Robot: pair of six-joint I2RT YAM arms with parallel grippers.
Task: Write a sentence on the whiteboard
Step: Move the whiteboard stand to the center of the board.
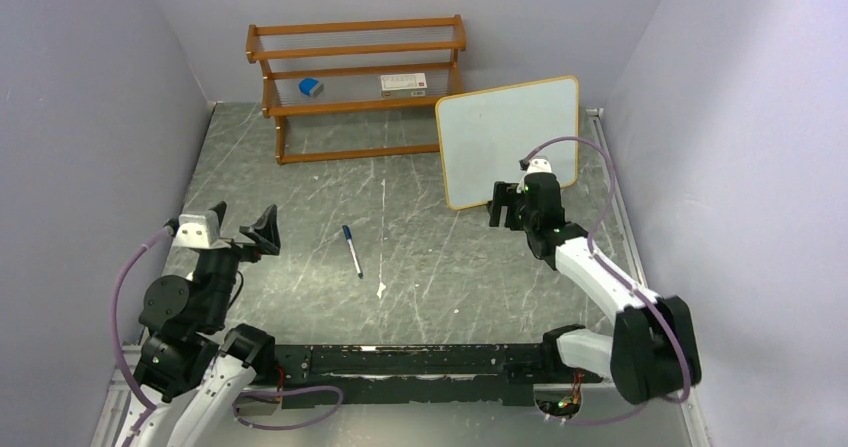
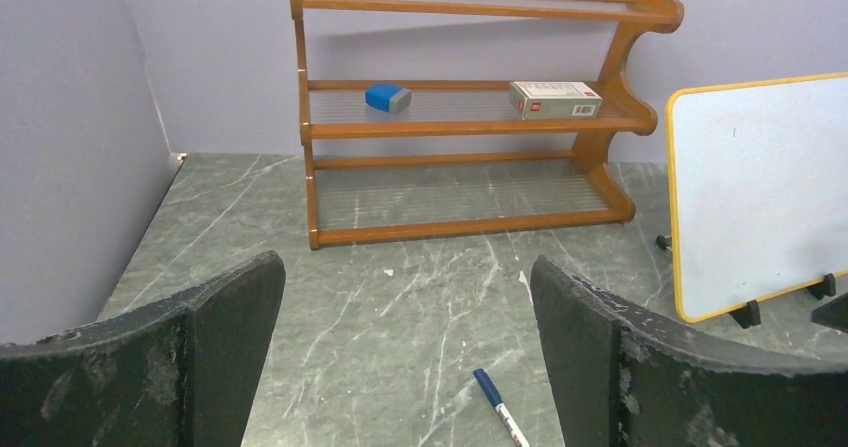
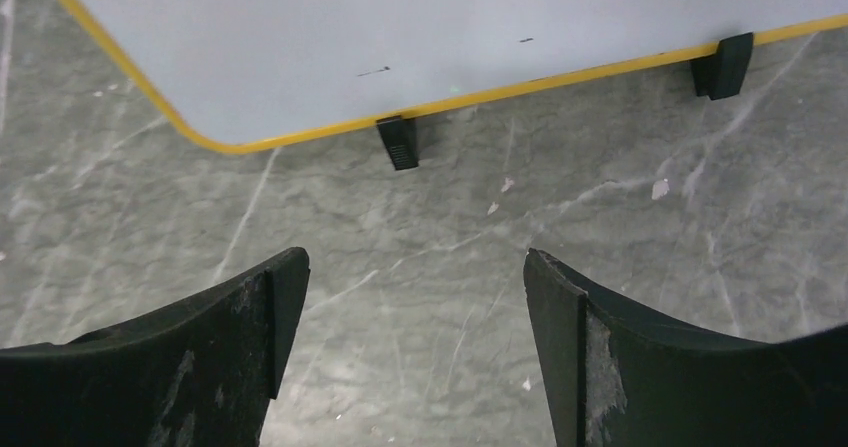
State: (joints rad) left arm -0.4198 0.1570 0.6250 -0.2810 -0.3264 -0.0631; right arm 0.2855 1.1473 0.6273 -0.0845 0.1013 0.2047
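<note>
The whiteboard stands on its long lower edge at the back right of the table. Its long axis runs left to right, and its white face is turned toward the arms. In the top view its left end sits slightly nearer than its right. Just beside its lower edge hangs the right gripper, with its jaws spread wide and nothing between them.

The right wrist view looks down on the board's orange-edged bottom rim. It shows two black feet resting on the stone and two tiny dark flecks on the white. The top view does not resolve these details.

The left gripper is raised over the near left, well apart from the board. It is also wide open and holds nothing. Its camera shows the board from the side, and a marker lying on the table between the fingers' line of sight. The marker's blue cap points away toward the wooden rack. On the rack's middle shelf sit a blue eraser and a small box.
</note>
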